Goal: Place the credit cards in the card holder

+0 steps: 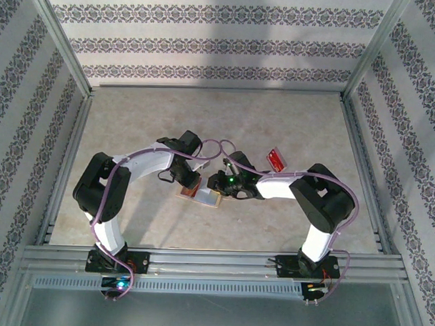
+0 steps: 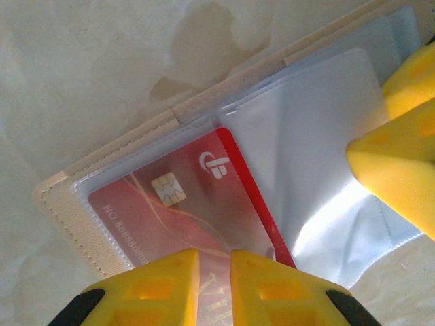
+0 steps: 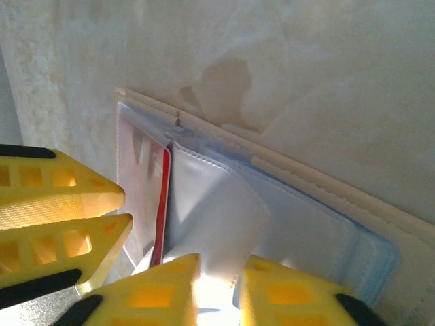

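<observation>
The tan card holder (image 1: pixel 208 199) lies open on the table between both arms, its tan rim (image 2: pixel 122 146) (image 3: pixel 326 183) framing clear pockets. One red credit card (image 2: pixel 183 210) with a chip sits mostly inside the left pocket, its red edge (image 3: pixel 163 204) still bare. My left gripper (image 2: pixel 215 288) (image 1: pixel 194 181) stands over the card's near end, jaws nearly together with a thin slit and nothing pinched. My right gripper (image 3: pixel 221 292) (image 1: pixel 218 183) is closing on a lifted clear pocket flap (image 3: pixel 211 217). A second red credit card (image 1: pixel 277 160) lies on the table to the right.
Patterned walls and metal frame posts enclose the table on three sides. A metal rail (image 1: pixel 214 259) runs along the near edge by the arm bases. A faint stain (image 2: pixel 204 41) marks the tabletop beside the holder. The two grippers' fingers (image 2: pixel 401 163) are very close together.
</observation>
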{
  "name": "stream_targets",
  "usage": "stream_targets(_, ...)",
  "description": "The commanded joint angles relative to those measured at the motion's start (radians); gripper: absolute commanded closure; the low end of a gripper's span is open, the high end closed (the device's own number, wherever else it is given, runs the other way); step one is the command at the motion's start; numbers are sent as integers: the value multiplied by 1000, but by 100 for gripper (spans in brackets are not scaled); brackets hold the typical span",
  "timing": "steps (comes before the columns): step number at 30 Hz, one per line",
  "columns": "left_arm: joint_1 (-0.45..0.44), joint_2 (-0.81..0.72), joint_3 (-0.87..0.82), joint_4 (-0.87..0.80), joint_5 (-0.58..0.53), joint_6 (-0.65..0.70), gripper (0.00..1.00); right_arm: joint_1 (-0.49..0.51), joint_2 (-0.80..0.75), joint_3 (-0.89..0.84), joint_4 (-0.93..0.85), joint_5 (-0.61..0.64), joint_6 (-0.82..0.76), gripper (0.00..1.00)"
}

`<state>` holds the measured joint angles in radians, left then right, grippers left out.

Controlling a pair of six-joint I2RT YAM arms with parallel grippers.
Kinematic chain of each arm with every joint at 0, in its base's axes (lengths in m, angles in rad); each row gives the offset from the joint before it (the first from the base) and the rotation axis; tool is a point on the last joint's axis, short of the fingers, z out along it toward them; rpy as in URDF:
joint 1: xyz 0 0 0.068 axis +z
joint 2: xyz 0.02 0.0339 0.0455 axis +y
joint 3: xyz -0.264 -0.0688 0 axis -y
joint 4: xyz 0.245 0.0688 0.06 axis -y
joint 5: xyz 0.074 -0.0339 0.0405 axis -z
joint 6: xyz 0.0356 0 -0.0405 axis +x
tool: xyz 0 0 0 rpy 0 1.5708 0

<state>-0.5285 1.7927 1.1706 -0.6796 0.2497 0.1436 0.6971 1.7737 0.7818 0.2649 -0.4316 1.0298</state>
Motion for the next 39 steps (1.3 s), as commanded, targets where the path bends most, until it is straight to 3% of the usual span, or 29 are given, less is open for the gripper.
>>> stream_targets(1,3,13,-24,9,-9,14,81,12,-2,23,37,-21,10,87)
stream_targets(7,6,0,-42,20,-15,11,81,16,-49,13,49,-39,30,98)
stream_targets(25,48,-33,-63,39,2,-11,81,23,-9,58,139,-92,107,98)
stream_targets(28,57,-52,-49,21,5,-19,80,28,16,73,143,-93,116,93)
stream_targets(33,83,-126,-41,3,11,-17,77,40,69,115,153,-96,124,75)
stream_targets(39,186,-232,-73,21,3,-26,76,61,143,191,154,-111,124,73)
